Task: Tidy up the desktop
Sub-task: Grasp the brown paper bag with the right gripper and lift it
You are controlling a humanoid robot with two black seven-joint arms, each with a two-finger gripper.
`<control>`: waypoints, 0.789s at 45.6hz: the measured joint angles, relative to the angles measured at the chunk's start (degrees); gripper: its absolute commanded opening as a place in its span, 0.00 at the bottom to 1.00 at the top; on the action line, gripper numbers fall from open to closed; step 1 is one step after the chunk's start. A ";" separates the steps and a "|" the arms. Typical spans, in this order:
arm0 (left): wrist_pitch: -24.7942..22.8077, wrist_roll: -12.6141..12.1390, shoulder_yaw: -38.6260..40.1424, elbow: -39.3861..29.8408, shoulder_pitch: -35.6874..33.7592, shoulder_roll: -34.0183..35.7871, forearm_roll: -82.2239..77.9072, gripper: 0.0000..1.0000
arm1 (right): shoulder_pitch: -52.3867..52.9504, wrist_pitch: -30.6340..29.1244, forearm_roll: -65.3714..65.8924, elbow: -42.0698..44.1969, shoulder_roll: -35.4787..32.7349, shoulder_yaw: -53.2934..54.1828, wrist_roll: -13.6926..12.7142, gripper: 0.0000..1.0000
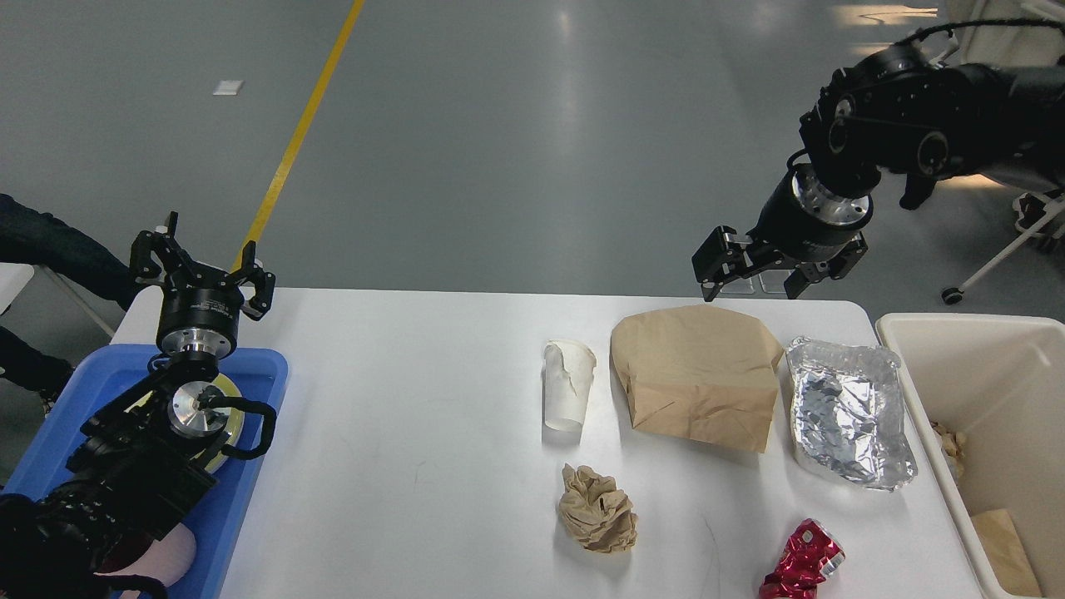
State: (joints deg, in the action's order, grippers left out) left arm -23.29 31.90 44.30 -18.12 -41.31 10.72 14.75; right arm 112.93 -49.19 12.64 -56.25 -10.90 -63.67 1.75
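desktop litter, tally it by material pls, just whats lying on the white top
Paper: 3, the white paper cup, the brown paper bag, the crumpled brown paper ball
Foil: 1, the crumpled foil tray
Metal: 1, the crushed red can
Total: 5 on the desktop

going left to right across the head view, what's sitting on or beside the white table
blue tray → crushed paper cup → crumpled brown paper ball → brown paper bag → crushed red can → foil tray → cream bin
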 measured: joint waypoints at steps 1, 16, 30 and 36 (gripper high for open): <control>0.00 0.00 0.00 0.00 0.00 0.00 0.00 0.96 | 1.22 -0.23 -0.02 -0.81 0.02 -0.51 0.00 1.00; 0.00 0.00 0.00 0.01 0.00 0.01 0.00 0.96 | -9.55 8.73 -0.29 2.40 -0.97 -3.70 -0.05 1.00; 0.00 0.00 0.00 0.01 0.00 0.01 0.00 0.96 | -28.40 32.27 -4.05 8.22 -2.41 -1.44 -0.07 1.00; 0.00 0.00 0.00 0.01 0.00 0.01 0.01 0.96 | -32.29 35.19 -5.87 9.49 -2.46 -0.15 -0.08 1.00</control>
State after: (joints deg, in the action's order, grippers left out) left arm -23.29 31.90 44.30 -18.11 -41.31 10.73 14.75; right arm 80.64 -14.00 6.77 -46.76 -13.36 -63.82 1.66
